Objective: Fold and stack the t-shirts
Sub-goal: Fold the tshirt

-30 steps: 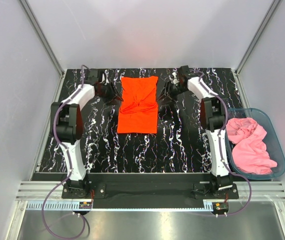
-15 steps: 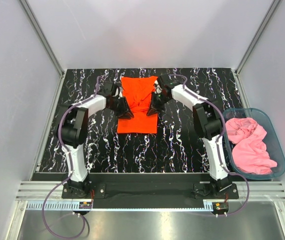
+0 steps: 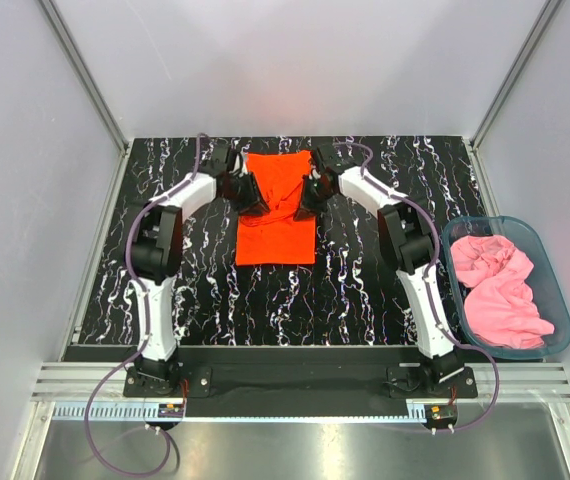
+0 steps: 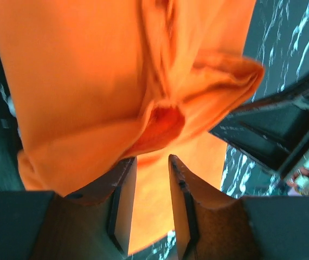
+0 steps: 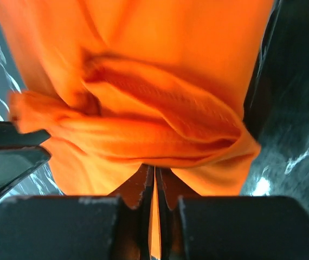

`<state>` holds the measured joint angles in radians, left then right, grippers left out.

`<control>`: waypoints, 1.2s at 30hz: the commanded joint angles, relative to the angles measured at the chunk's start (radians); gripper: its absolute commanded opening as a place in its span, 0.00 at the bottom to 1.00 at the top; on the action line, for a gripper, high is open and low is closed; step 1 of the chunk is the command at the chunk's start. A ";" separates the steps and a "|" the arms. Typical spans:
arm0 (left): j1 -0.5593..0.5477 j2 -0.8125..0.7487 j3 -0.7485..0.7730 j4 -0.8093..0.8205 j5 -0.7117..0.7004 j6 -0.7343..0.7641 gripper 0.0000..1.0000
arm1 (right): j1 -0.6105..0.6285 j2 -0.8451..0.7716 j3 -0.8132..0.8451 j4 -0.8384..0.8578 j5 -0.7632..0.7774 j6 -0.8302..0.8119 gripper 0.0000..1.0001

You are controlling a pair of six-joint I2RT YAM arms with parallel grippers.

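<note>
Orange t-shirt [image 3: 276, 236] sits centre-far on tabletop [image 3: 365, 290], folded to a narrow rectangle with the long axis running near to far. Its middle is bunched up. Left pincer [image 4: 149, 159] is at its left edge, jaws narrowly apart, holding nothing. Right pincer [image 5: 155, 169] is at the right edge, jaws almost together on thin cloth. Pink t-shirt [image 3: 500, 295] lies crumpled in blue bin [image 3: 566, 315], at the right of the tabletop.
</note>
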<state>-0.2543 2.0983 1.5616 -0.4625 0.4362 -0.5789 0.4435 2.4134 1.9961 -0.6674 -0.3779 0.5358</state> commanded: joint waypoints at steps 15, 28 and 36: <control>-0.002 -0.291 -0.131 -0.074 -0.068 0.080 0.39 | -0.040 0.057 0.445 -0.120 -0.024 0.063 0.17; 0.015 -0.095 -0.124 0.064 -0.008 0.099 0.30 | -0.028 -0.142 -0.074 0.086 -0.196 0.041 0.21; 0.088 0.077 0.102 0.064 0.042 0.059 0.31 | -0.042 -0.123 -0.069 0.089 -0.188 0.036 0.21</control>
<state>-0.1967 2.1349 1.5612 -0.4522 0.4347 -0.5072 0.4118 2.3260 1.9072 -0.6216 -0.5415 0.5735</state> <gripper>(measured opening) 0.307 0.208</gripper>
